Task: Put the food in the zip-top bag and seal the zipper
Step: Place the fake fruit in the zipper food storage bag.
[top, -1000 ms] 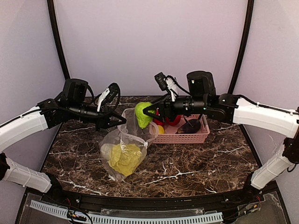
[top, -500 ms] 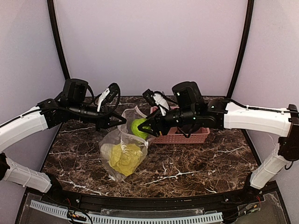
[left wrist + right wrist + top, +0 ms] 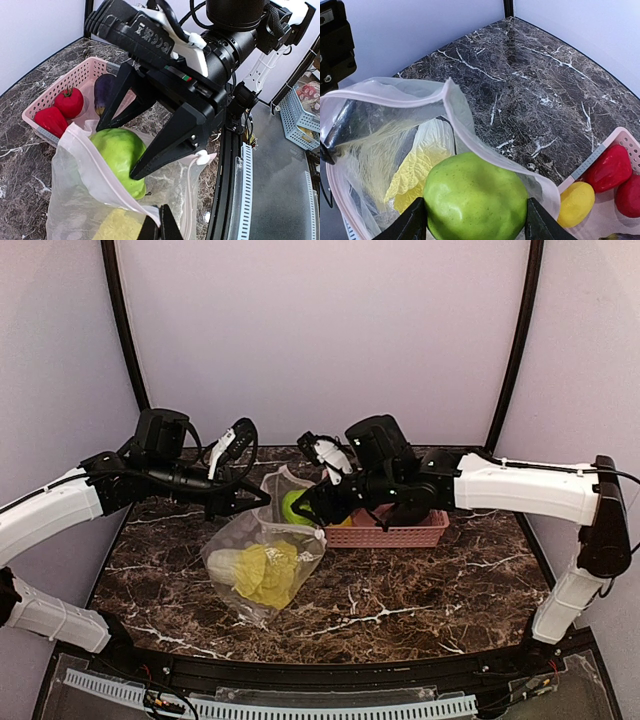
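Note:
The clear zip-top bag (image 3: 262, 565) lies open on the marble table with the yellow-green cabbage (image 3: 268, 573) inside. My left gripper (image 3: 262, 497) is shut on the bag's mouth edge (image 3: 150, 212) and holds it up. My right gripper (image 3: 300, 512) is starting to open around a round green piece (image 3: 293, 506), held in the bag's mouth; it shows large in the right wrist view (image 3: 475, 200) and in the left wrist view (image 3: 120, 157). The zipper strip (image 3: 390, 90) runs along the open mouth. The cabbage also shows in the right wrist view (image 3: 417, 170).
The pink lattice basket (image 3: 400, 530) stands right of the bag. It holds a red pepper (image 3: 610, 167), a yellow piece (image 3: 576, 202), a red tomato-like piece (image 3: 69, 102) and a dark purple piece (image 3: 104, 92). Grey curved walls close the back.
My right gripper has carried the green piece left and down from above the basket into the bag's mouth. The bag has bulged a little to the left. The left arm has stayed put.

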`<state>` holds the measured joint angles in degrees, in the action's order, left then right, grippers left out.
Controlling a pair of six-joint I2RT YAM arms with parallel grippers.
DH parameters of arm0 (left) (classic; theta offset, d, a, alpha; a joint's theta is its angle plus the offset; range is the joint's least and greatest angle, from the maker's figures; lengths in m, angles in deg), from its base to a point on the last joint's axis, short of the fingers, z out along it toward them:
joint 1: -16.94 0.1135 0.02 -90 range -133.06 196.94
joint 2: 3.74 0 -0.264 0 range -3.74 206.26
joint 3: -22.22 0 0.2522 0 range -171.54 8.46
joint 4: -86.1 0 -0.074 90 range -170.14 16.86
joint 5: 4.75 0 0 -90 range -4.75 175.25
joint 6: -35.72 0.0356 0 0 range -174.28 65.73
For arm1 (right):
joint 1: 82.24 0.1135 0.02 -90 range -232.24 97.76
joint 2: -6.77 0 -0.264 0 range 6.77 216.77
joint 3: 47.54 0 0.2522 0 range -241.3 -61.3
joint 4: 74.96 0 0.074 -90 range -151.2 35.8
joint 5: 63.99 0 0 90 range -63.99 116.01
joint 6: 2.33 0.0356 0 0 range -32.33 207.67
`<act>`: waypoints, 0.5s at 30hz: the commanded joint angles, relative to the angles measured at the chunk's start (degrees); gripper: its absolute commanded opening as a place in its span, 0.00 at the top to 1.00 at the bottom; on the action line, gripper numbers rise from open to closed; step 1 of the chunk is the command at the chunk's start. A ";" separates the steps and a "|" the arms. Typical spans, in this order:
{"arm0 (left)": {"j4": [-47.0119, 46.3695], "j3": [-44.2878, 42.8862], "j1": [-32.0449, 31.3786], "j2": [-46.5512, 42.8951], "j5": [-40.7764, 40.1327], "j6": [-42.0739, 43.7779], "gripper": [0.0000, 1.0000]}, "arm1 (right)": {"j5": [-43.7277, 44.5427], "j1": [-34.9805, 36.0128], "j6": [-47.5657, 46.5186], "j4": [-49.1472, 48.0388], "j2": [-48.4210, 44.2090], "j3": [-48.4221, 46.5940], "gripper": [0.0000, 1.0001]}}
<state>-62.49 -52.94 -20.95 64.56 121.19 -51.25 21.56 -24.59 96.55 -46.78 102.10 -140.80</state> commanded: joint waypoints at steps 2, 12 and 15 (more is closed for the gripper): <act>-0.21 0.70 -0.29 -0.05 0.66 0.66 0.99 | -4.37 0.90 2.62 -6.11 2.57 -1.79 0.39; -0.09 0.67 -0.30 -0.15 0.38 0.78 0.99 | -10.21 1.78 4.55 -6.91 7.56 -2.90 0.37; -0.08 0.66 -0.32 -0.33 0.31 0.84 0.99 | -10.25 1.81 4.64 -5.98 7.25 -1.93 0.36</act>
<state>-62.49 -52.94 -20.95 64.62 121.17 -51.25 12.88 -23.35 100.38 -52.34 108.79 -142.29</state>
